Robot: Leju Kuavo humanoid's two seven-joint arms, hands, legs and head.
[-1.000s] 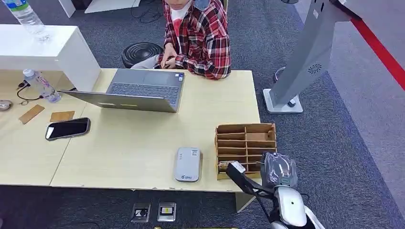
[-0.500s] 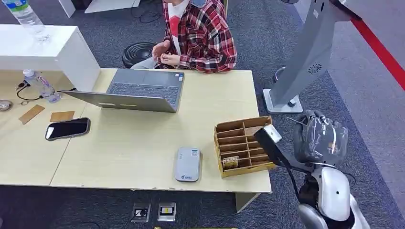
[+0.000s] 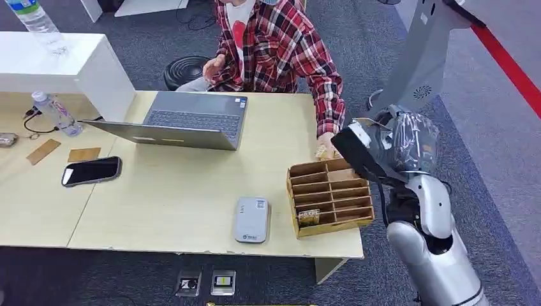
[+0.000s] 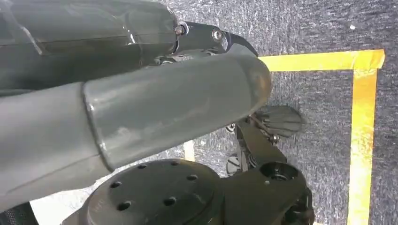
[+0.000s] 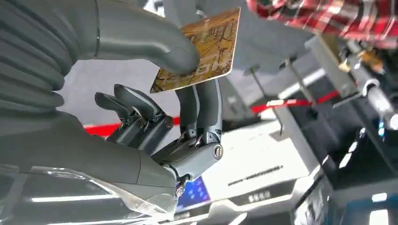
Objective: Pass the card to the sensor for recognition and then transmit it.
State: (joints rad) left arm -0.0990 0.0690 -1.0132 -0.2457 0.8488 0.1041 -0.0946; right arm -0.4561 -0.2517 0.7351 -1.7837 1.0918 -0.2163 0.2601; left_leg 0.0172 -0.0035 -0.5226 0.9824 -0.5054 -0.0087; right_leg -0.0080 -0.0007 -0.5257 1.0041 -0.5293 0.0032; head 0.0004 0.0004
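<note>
My right hand [image 3: 399, 146] is raised above the far right corner of the wooden slotted box [image 3: 330, 197], at the table's right end. In the right wrist view this hand [image 5: 155, 112] pinches a tan patterned card [image 5: 202, 51] between its thumb and fingers. The grey sensor [image 3: 251, 220] lies flat near the table's front edge, left of the box. Another card [image 3: 309, 217] stands in a front slot of the box. A person in a plaid shirt reaches a hand [image 3: 326, 152] to the box's far edge, close to my hand. My left hand [image 4: 141, 112] hangs over the floor, holding nothing.
An open laptop [image 3: 185, 121] sits at the far side of the table [image 3: 178, 185], a black phone [image 3: 91, 171] to the left, a water bottle [image 3: 56, 113] further left. A grey kiosk stand [image 3: 415, 70] rises on the floor right of the table, just behind my hand.
My right arm rose from the box's front edge to above its far right corner. The box shifted and turned slightly. The person leaned forward and stretched an arm to the box.
</note>
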